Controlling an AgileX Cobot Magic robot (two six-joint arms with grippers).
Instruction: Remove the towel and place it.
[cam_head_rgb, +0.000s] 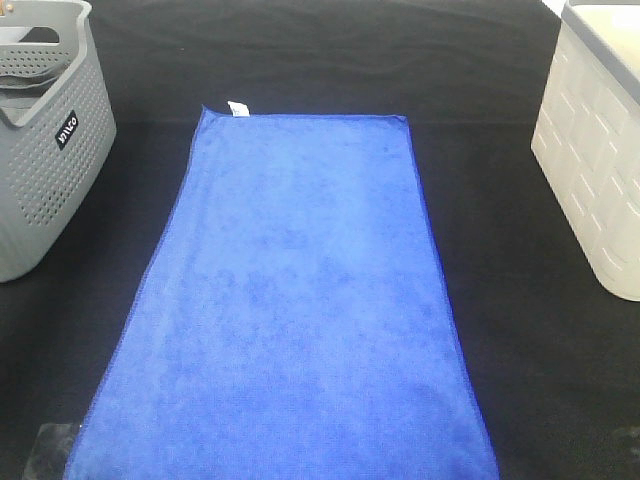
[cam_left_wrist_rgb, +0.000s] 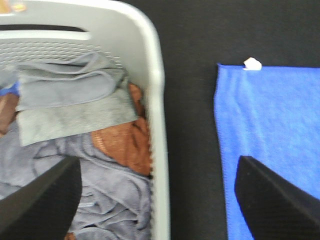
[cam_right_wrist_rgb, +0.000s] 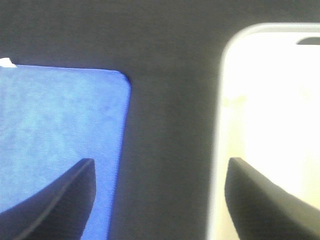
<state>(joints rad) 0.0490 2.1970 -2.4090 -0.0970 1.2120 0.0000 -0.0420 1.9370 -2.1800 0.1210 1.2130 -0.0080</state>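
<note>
Black felt-like cloth covers the counter (cam_head_rgb: 500, 330) from edge to edge. On the far left stands a grey perforated plastic basket (cam_head_rgb: 45, 150) with a carry handle; the left wrist view looks down into it and shows folded grey cloths (cam_left_wrist_rgb: 70, 100) and a rust-brown cloth (cam_left_wrist_rgb: 127, 145) piled inside. The left gripper (cam_left_wrist_rgb: 160, 200) hangs above the basket's rim, its jaws wide apart and holding nothing, one finger over the basket and the other over the blue fabric.

In the middle lies the towel (cam_head_rgb: 300, 300), a large rectangular royal-blue microfibre cloth with stitched edges, spread flat and smooth, running from mid-counter toward the near edge. A small white tag (cam_head_rgb: 237, 108) sits at its far left corner.

The right gripper (cam_right_wrist_rgb: 160, 200) hovers over the bare strip between the towel's far right corner and a cream plastic bin with a brick-pattern wall (cam_head_rgb: 600, 150) on the far right; its jaws are only partly open and empty.

The towel looks light, limp and grippy rather than slick, so it will sag and drag when lifted. Pinching the two far corners, one per arm, seems the sound hold.
</note>
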